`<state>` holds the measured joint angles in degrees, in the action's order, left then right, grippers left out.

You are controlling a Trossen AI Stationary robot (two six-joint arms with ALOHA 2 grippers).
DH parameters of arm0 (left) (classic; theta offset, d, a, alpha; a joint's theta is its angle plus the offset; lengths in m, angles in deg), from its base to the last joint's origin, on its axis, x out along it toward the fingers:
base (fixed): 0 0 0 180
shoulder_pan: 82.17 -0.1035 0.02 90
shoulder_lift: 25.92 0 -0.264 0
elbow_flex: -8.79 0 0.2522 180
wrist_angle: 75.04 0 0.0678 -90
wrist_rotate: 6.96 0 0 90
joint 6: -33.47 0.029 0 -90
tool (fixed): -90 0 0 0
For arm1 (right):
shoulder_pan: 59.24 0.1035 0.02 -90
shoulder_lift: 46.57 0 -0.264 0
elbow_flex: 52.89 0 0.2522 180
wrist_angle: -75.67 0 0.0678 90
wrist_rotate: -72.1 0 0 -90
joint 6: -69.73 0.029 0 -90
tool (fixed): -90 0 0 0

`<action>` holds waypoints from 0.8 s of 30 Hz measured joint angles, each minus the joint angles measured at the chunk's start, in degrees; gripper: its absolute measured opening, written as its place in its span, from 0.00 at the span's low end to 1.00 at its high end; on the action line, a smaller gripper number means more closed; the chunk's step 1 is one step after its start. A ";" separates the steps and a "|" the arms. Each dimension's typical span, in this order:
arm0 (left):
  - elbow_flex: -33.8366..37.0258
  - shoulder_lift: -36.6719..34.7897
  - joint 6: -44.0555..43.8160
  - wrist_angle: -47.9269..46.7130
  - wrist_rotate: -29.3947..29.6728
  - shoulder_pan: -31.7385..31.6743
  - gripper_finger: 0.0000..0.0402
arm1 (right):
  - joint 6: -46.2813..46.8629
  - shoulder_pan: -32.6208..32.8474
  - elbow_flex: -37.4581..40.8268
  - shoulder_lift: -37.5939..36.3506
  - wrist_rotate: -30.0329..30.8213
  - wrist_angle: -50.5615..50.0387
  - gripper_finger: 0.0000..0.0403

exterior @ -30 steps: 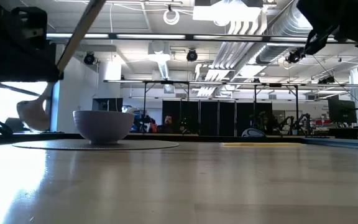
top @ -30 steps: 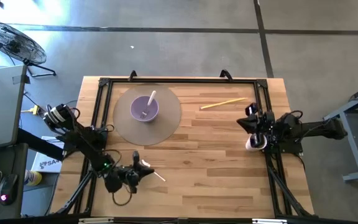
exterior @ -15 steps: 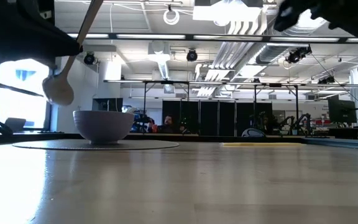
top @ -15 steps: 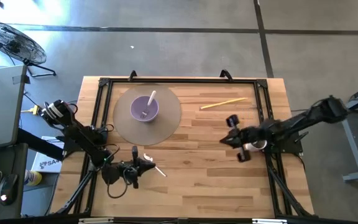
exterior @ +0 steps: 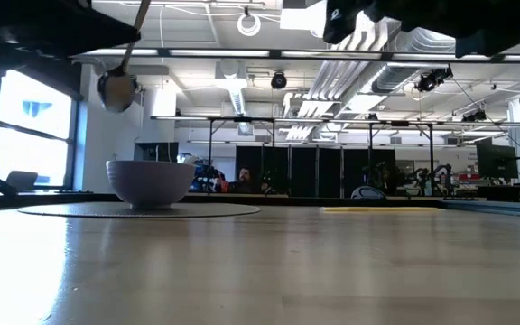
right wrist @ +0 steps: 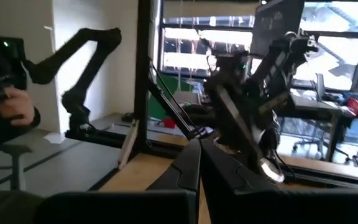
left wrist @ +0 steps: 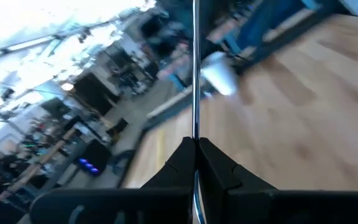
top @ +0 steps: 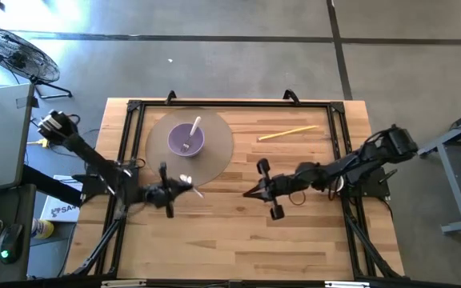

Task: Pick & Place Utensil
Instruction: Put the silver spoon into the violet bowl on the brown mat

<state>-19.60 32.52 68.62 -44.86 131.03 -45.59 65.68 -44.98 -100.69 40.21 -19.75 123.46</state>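
- In the low view, the spoon (exterior: 120, 77) was cut off by the top edge, so the grip on its handle was hidden.
- The left wrist view was motion-blurred; the white cup (left wrist: 219, 74) was only a smear.
- The utensil inside the purple bowl (top: 186, 140) was a fork.

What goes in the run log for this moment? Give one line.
left gripper: shut on spoon, raised by mat | right gripper: shut, empty, mid-table | bowl: on mat, one utensil inside

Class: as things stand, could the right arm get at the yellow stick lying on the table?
Probably yes: the yellow stick lies in the open on bare wood, and the right gripper, shut and empty, hangs nearby with nothing between them.
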 joint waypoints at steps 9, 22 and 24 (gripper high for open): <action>0.46 -8.44 0.98 -8.48 -18.56 -22.63 0.00 | 0.15 -0.02 -0.73 -0.03 6.12 -9.47 0.01; 0.50 -7.58 -9.50 -10.31 -46.91 -53.85 0.00 | 2.29 1.29 -0.73 -0.04 5.84 -12.73 0.01; 0.52 -6.72 -11.46 -10.63 -49.16 -56.86 0.00 | 2.27 1.29 -0.73 -0.04 5.86 -12.85 0.01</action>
<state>-19.08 25.80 57.16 -55.49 81.87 -102.45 67.95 -43.69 -101.41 40.17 -13.89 110.61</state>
